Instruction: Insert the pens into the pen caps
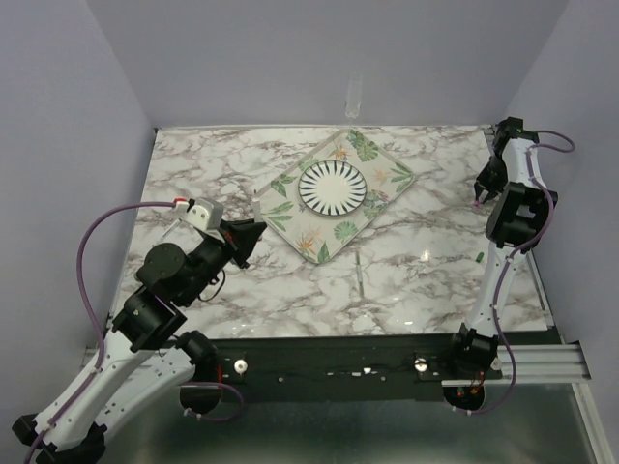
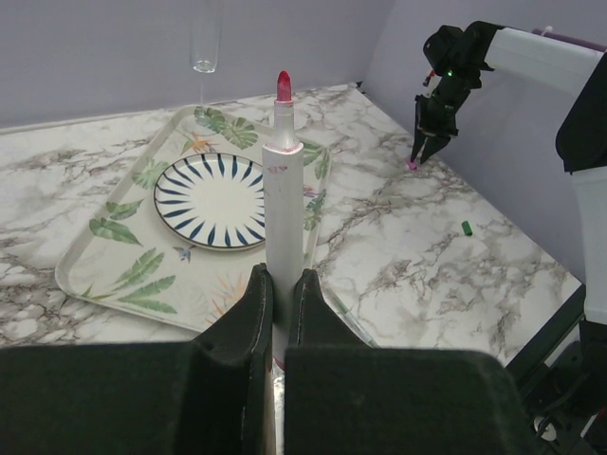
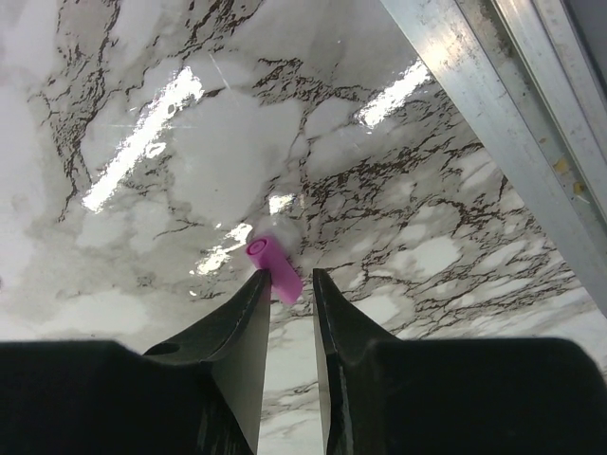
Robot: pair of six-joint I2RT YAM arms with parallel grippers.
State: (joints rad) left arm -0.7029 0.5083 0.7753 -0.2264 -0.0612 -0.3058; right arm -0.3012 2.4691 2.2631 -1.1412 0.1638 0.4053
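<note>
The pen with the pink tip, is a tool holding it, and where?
Yes. The left tool pinches the pen low on its white barrel, tip pointing up.

Pale lilac walls [image 1: 290,58] hem my marble-topped table [image 1: 416,280] along the frame's top and both sides; light glints off it at right of centre.

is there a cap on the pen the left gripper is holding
No, the pen clamped in the left gripper stands upright with its pink tip bare and no cap over it.
</note>
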